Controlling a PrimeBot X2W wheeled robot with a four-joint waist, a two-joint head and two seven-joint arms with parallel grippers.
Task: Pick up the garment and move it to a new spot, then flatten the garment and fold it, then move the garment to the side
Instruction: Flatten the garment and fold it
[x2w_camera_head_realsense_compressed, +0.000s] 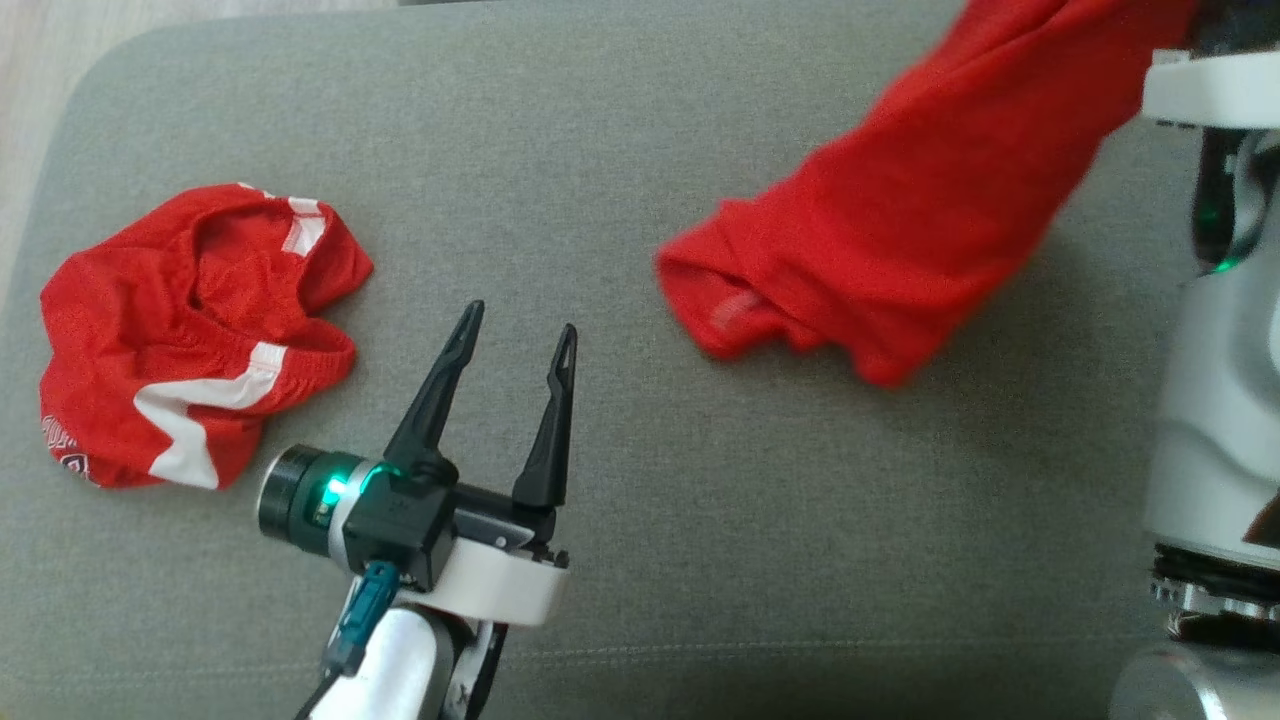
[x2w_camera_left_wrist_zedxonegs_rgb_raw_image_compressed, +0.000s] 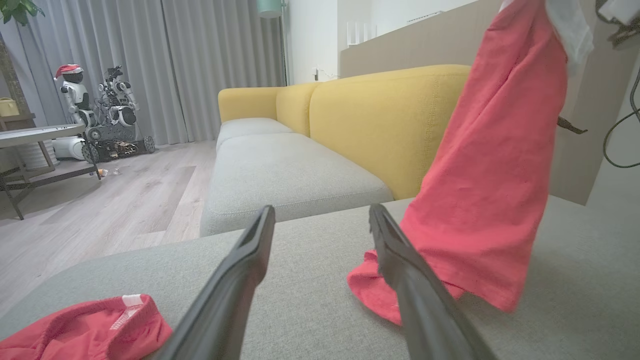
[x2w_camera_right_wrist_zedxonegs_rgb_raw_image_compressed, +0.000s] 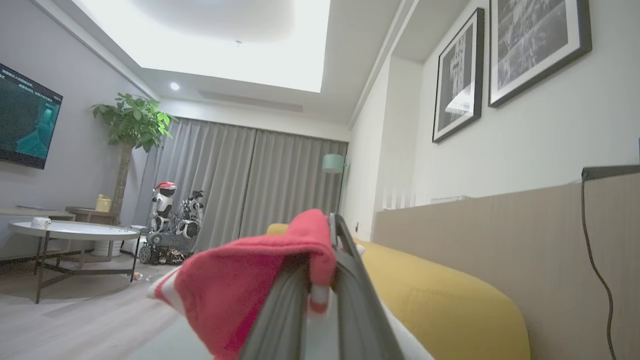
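Observation:
The garment (x2w_camera_head_realsense_compressed: 900, 220) is a red cloth hanging from the upper right, its lower end resting on the grey cushion (x2w_camera_head_realsense_compressed: 700, 520). My right gripper (x2w_camera_right_wrist_zedxonegs_rgb_raw_image_compressed: 322, 240) is shut on its top edge, with red and white fabric pinched between the fingers. In the left wrist view the garment (x2w_camera_left_wrist_zedxonegs_rgb_raw_image_compressed: 490, 175) hangs as a long drape just right of my fingers. My left gripper (x2w_camera_head_realsense_compressed: 521, 318) is open and empty, low over the cushion, to the left of the garment's lower end and apart from it. Its fingers also frame the left wrist view (x2w_camera_left_wrist_zedxonegs_rgb_raw_image_compressed: 322, 212).
A second red garment with white stripes (x2w_camera_head_realsense_compressed: 190, 330) lies crumpled on the cushion's left part, close to my left gripper. My right arm (x2w_camera_head_realsense_compressed: 1215, 400) stands along the right edge. A yellow sofa back (x2w_camera_left_wrist_zedxonegs_rgb_raw_image_compressed: 390, 125) rises behind the cushion. Wooden floor (x2w_camera_head_realsense_compressed: 30, 60) lies beyond the left edge.

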